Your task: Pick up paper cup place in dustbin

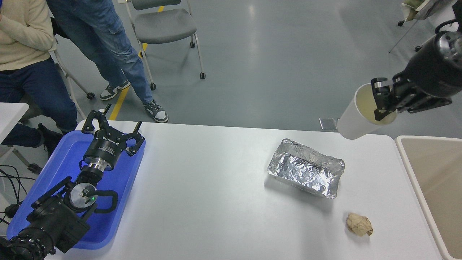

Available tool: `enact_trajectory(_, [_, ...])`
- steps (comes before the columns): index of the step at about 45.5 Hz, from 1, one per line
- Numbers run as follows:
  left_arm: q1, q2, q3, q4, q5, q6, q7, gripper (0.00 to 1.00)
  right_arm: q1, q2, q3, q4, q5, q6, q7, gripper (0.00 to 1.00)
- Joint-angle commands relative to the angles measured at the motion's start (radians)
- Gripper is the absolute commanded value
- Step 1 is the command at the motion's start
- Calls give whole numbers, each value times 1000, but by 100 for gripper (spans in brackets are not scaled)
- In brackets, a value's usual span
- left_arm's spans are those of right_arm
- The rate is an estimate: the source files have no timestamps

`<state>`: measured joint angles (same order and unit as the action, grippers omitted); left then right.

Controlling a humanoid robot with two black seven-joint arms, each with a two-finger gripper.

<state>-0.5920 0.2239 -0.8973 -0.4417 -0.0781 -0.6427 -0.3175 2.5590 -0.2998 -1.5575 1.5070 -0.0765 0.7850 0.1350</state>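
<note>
We see the white paper cup (355,121) with its cream inside tilted in the air above the table's far right corner, near the beige, pale-rimmed dustbin (408,159) standing open at the right.

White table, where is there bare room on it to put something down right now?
The widest bare stretch of the white table lies between the blue plastic tray and the crinkled silver foil tray. The near edge is bare too. It is tighter on the right, around the foil tray and the crumpled tan paper ball.
</note>
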Motion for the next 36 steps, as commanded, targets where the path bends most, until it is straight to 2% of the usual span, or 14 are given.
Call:
enact_trajectory(1, [0,0,0,0,0,0,0,100,0,-7,-188,-4,-11,0,1,0])
enact_trajectory(9, [0,0,0,0,0,0,0,100,-13,-91,-263,-10,-42,0,0,0])
enact_trajectory(24, [1,0,1,0,1,0,0,100,-101,-338,-270,-114,-166,0,0,0])
enact_trajectory(36, [1,0,1,0,0,1,0,100,-273,-409,-265,-244,-198,0,0,0])
